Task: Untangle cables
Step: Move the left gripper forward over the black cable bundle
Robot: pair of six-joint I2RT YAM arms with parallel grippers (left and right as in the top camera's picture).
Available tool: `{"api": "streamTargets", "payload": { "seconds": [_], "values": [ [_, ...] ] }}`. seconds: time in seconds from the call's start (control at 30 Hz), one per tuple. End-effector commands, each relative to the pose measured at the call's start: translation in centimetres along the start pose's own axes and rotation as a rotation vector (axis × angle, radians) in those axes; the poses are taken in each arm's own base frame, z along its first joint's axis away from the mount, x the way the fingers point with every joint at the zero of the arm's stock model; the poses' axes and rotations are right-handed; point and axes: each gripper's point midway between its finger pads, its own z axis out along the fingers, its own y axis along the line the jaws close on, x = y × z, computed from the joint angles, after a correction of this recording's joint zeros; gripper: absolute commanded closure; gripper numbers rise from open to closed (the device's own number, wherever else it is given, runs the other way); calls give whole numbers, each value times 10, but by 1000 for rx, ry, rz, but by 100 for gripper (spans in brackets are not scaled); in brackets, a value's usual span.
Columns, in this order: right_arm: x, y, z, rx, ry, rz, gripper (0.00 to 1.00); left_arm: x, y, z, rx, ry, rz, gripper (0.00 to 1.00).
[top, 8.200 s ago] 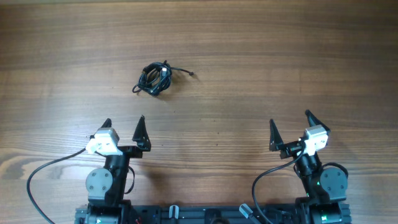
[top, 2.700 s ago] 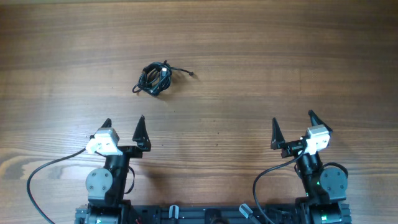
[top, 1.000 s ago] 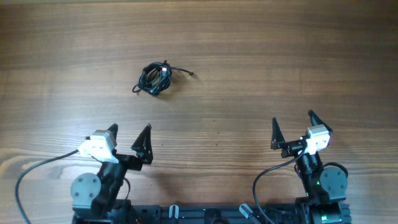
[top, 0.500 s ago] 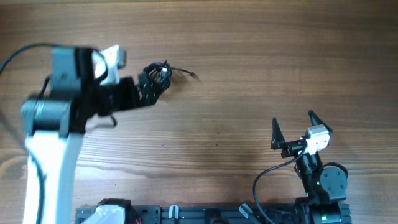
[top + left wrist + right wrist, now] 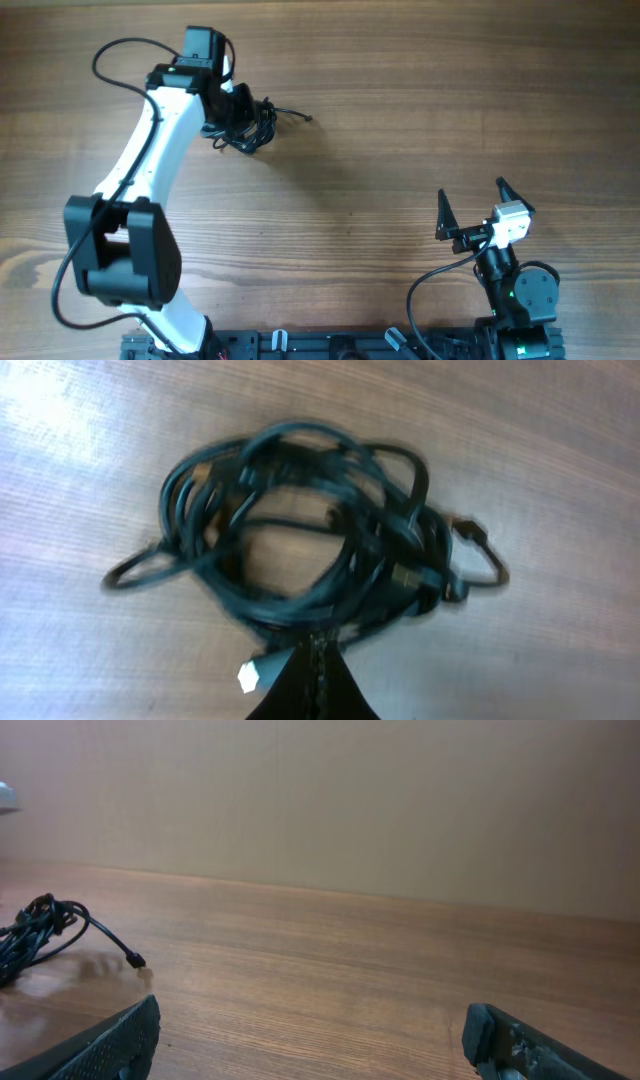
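A little left of centre on the worktop [image 5: 420, 90], the cables [image 5: 255, 128] lie tightly bundled. Just swung out from rest, the left gripper [image 5: 315, 660] has pressed together above the cables, it seems, and teasing apart has yet to start; the right gripper [image 5: 469, 195] waits spread, well apart.

Smooth, matt wood-grain table [image 5: 420, 120] bears cables [image 5: 390, 545] of slightly glossy black plastic.

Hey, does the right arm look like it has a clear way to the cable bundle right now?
Probably yes: bare table lies between the right claw and the cable bundle, whose loose plug end points that way. The left claw is shut above it, though.
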Motion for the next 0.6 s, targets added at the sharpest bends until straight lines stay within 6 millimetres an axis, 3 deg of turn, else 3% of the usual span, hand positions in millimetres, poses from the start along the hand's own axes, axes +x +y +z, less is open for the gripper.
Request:
{"api": "streamTargets", "payload": {
  "seconds": [0.0, 0.2, 0.27, 0.4, 0.47, 0.57],
  "values": [
    [-2, -2, 0, 11, -9, 1, 0, 10, 4, 36, -55, 27, -71, 96],
    [-2, -2, 0, 11, -9, 1, 0, 72, 8, 99, -129, 183, 4, 96],
    [-2, -2, 0, 11, -9, 1, 0, 87, 13, 108, -143, 213, 11, 96],
    [-2, -2, 0, 11, -9, 1, 0, 121, 23, 96, -190, 345, 127, 96],
    [-2, -2, 0, 11, -9, 1, 0, 117, 28, 84, -221, 325, 129, 96],
    [-2, -2, 0, 11, -9, 1, 0, 97, 13, 53, -173, 215, 106, 93]
  ]
}}
